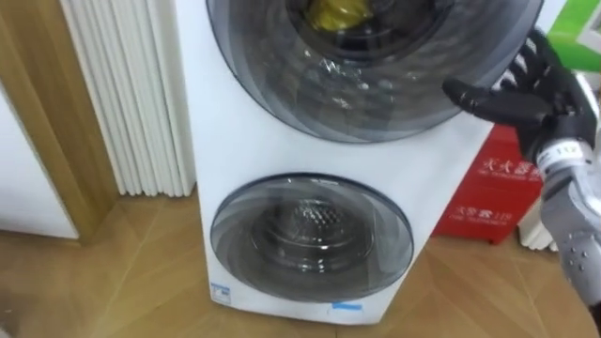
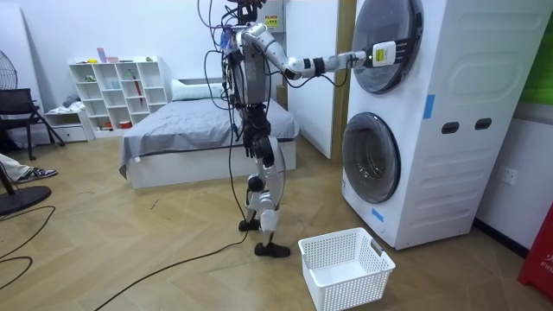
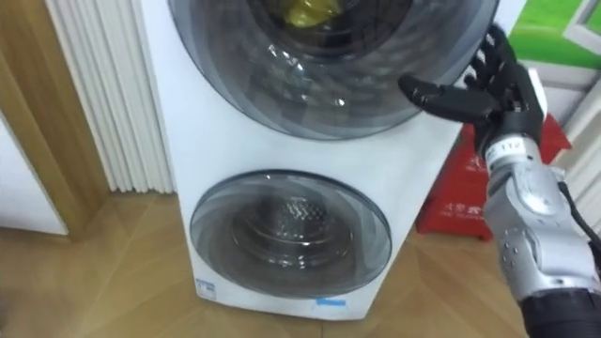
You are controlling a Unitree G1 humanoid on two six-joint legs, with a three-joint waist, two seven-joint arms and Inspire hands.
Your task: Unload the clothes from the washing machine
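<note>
A white stacked washing machine (image 1: 244,160) fills the eye views, and I stand facing it with my right arm stretched out. Its upper round door (image 1: 376,84) has dark glass and lies against the machine's front. Behind that glass a yellow cloth (image 3: 305,11) shows in the drum. My right hand (image 3: 493,94) is at the upper door's right rim, thumb pointing toward the glass and fingers straight, holding nothing. In the room view the same right hand (image 2: 380,53) is up at that door. The lower door (image 1: 310,235) is closed, with a bare metal drum behind it.
A white laundry basket (image 2: 346,268) stands on the wooden floor beside my feet, in front of the machine. A red box (image 1: 488,188) sits right of the machine. A white ribbed panel (image 1: 122,94) and wooden frame are on its left. A bed (image 2: 199,130) lies behind me.
</note>
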